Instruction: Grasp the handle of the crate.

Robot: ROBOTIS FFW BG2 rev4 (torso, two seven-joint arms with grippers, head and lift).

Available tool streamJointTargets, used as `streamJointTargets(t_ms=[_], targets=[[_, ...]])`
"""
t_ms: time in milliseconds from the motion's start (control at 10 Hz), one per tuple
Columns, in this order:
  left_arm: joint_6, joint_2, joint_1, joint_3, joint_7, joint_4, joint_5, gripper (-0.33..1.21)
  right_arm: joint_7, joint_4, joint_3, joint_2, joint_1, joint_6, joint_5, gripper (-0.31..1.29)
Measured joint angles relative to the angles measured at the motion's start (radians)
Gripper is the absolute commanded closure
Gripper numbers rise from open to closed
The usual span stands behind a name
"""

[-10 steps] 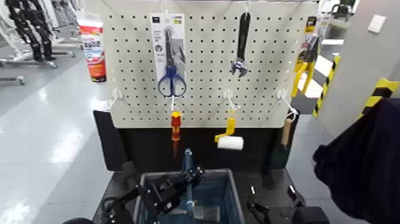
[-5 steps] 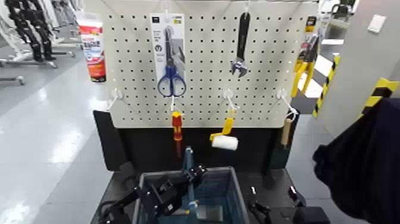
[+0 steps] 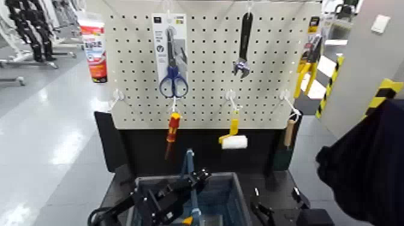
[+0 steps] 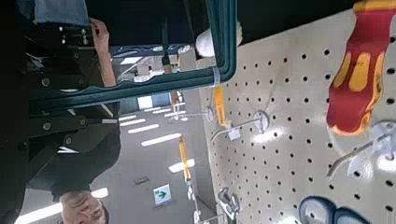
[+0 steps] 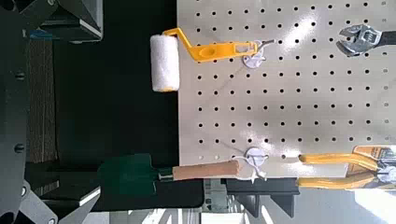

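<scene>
The blue-grey slotted crate [image 3: 231, 187] stands at the bottom middle of the head view, below the pegboard. Its thin teal handle [image 3: 189, 161] rises edge-on over the crate's middle. My left gripper [image 3: 196, 178] reaches over the crate from the left and is shut on the handle. In the left wrist view the teal handle [image 4: 222, 56] runs out from between the dark fingers [image 4: 56, 131]. My right gripper [image 3: 275, 197] rests low to the right of the crate, open and empty.
On the pegboard [image 3: 204, 90] hang scissors [image 3: 172, 78], a wrench [image 3: 243, 45], a red-and-yellow screwdriver [image 3: 172, 129], a yellow paint roller [image 3: 233, 139] and a trowel [image 5: 168, 174]. The screwdriver hangs just beyond the handle. A person [image 3: 367, 168] stands at the right.
My left gripper has sunk and drawn a little to the left, and the crate's left rim has shifted with it. The screwdriver and the paint roller swing on their hooks. The right arm is still.
</scene>
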State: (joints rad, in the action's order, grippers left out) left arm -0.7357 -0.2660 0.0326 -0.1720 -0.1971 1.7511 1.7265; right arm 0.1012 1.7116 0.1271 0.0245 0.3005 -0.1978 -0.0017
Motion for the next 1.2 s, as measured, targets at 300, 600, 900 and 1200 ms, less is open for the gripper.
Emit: streamJointTargets(t_ms=[300,600,900,1200], targets=[[0.001,-0.004,0.008,-0.004,0.009,0.016,0.028,1.18,0.0,-0.001,0.0,0.0,-0.001,-0.004,0.004,0.14],[0.001,-0.003,0.009,-0.01,0.007,0.01,0.04,1.18,0.003,-0.001,0.0,-0.002,0.0,-0.009,0.012,0.14],[0.001,-0.003,0.009,-0.013,0.007,0.004,0.049,1.18,0.003,-0.002,0.002,-0.001,0.0,-0.013,0.015,0.15],[0.0,-0.002,0.01,-0.014,0.006,0.0,0.051,1.18,0.004,-0.003,0.002,0.0,-0.001,-0.015,0.024,0.14]])
